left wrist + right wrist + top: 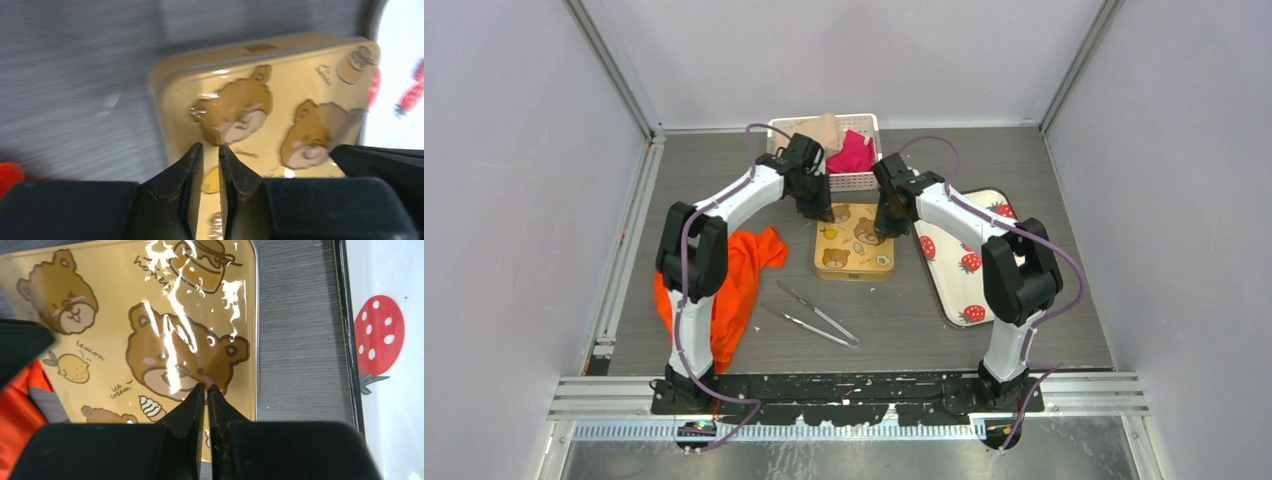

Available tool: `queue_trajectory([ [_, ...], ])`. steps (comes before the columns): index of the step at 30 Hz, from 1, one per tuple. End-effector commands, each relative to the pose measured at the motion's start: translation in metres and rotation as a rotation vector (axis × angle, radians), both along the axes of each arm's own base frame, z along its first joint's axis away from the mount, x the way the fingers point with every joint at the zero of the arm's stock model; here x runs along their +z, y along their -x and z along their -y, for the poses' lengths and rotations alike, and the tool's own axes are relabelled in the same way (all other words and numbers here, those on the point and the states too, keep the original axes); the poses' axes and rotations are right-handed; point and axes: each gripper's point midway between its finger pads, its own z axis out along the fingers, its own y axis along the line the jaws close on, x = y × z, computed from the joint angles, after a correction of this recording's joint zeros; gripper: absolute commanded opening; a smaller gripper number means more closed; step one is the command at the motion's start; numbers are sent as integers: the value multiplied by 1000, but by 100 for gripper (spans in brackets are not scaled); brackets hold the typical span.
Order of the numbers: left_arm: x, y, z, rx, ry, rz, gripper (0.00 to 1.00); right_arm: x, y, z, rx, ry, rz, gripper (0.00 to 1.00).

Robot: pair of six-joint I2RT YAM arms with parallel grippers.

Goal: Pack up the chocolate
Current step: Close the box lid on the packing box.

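No chocolate shows in any view. A gold square tin (854, 250) with brown bear prints lies shut, lid on, mid-table. My left gripper (821, 212) hangs over the tin's far left part. In the left wrist view it (211, 150) is shut with only a thin slit between the jaws, empty, above the lid (280, 85). My right gripper (881, 228) hangs over the tin's far right part. In the right wrist view it (206, 387) is shut and empty, just above the big bear on the lid (125, 300).
A white tray with strawberry prints (949, 285) lies right of the tin, also in the right wrist view (395, 390). A white basket (856, 182) with pink and beige cloths stands behind. An orange cloth (739, 275) lies left. Metal tweezers (814, 315) lie in front.
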Motion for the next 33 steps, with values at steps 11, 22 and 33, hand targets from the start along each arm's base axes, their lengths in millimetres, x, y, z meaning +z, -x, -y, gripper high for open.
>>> queue_trajectory([
  [11,79,53,-1,-38,85,109,24,83,21,-1,33,-53,188,19],
  [22,15,101,-12,-24,28,-75,24,50,41,-10,41,-19,125,18],
  [33,234,89,-46,-5,82,455,40,285,27,63,-162,-24,737,56],
])
